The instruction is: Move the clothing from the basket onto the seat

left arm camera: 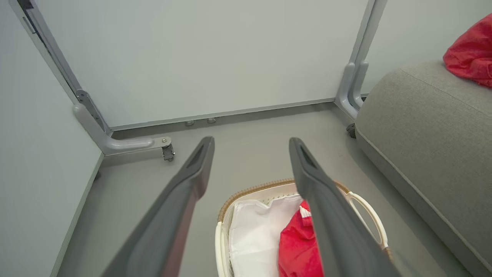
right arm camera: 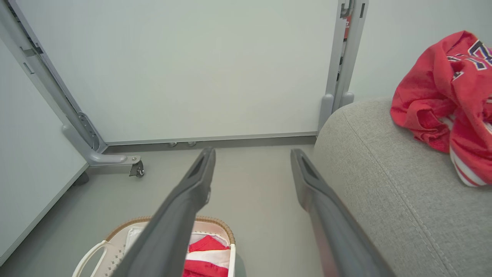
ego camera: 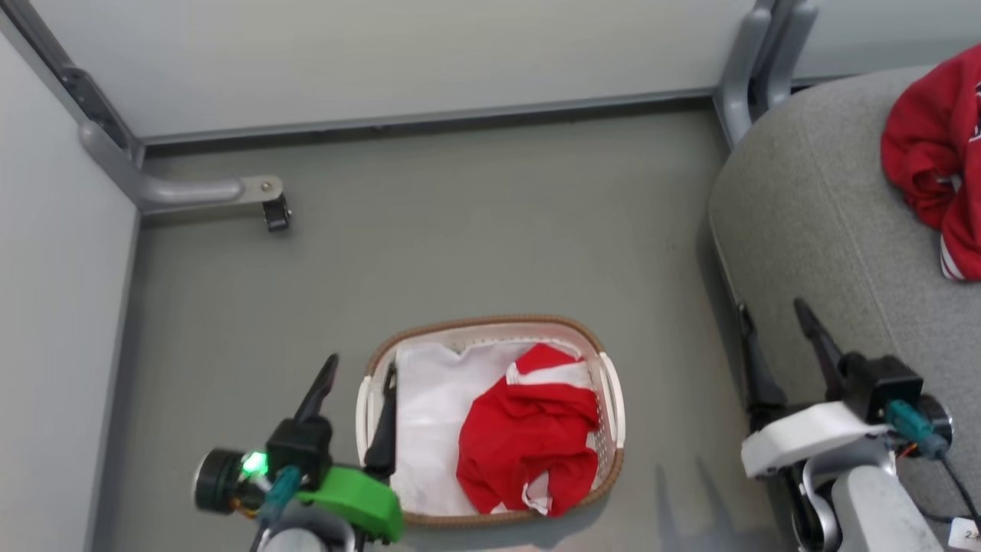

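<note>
Presently, jersey (ego camera: 529,437) in basket (ego camera: 490,322) lies just right of left pincer (ego camera: 362,366), nearer than right pincer (ego camera: 771,307); both spread wide, empty.

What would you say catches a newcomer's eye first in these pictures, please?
Most striking is the crumpled red jersey lying on a white sheet in the basket, near the lower middle. A second red jersey sits on the grey sofa at the upper right. The left gripper and right gripper hang open and empty, low on either side.

The basket (ego camera: 490,320), holding one jersey (ego camera: 529,441), stands on the floor (ego camera: 460,230) left of the seat (ego camera: 828,230), where another jersey (ego camera: 927,146) lies.
</note>
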You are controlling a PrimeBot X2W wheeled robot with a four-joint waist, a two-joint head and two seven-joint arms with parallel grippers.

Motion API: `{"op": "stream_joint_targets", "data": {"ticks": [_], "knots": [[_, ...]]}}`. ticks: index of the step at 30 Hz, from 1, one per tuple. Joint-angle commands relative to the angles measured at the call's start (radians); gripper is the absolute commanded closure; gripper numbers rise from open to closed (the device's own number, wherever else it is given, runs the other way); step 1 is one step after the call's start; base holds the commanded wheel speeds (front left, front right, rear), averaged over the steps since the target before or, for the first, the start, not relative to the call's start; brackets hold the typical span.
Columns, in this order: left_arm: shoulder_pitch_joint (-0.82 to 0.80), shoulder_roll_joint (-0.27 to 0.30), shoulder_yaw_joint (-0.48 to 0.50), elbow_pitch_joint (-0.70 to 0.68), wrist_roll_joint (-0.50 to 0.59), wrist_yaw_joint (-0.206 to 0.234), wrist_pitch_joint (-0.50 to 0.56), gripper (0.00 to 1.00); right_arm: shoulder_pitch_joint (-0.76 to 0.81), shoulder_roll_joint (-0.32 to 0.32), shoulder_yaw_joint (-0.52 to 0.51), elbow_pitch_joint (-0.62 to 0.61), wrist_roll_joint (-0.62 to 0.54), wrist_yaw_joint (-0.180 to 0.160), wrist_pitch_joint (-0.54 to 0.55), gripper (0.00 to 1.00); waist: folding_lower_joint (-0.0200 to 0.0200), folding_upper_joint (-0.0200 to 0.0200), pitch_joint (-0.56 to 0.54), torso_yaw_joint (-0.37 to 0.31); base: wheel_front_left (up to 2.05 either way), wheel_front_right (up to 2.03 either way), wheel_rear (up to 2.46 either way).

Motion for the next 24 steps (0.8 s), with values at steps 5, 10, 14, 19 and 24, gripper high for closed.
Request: {"op": "stream_joint_targets", "data": {"ticks": [5,10,14,19,24], "knots": [[-0.147,0.001,-0.113,0.120,0.059,-0.030,0.009,0.00,-0.083,-0.003,-0.025,-0.043,-0.018,-0.001,-0.005,0.00,0.0000,0.0000,0.189,-0.083,0.00,0.00,0.00],[-0.270,0.000,-0.238,0.257,0.070,-0.049,0.043,0.00,-0.149,-0.003,-0.030,-0.068,-0.005,-0.001,-0.005,0.00,0.0000,0.0000,0.314,-0.147,0.00,0.00,0.00],[-0.354,0.002,-0.318,0.357,0.048,-0.059,0.068,0.00,-0.193,-0.003,-0.005,-0.087,0.019,-0.001,-0.005,0.00,0.0000,0.0000,0.400,-0.201,0.00,0.00,0.00],[-0.425,0.001,-0.364,0.479,0.017,-0.067,0.105,0.00,-0.231,-0.002,0.039,-0.104,0.057,-0.001,-0.005,0.00,0.0000,0.0000,0.484,-0.271,0.00,0.00,0.00],[-0.470,0.006,-0.377,0.589,0.017,-0.070,0.122,0.00,-0.247,-0.002,0.074,-0.117,0.090,-0.001,-0.005,0.00,0.0000,0.0000,0.544,-0.312,0.00,0.00,0.00]]}}
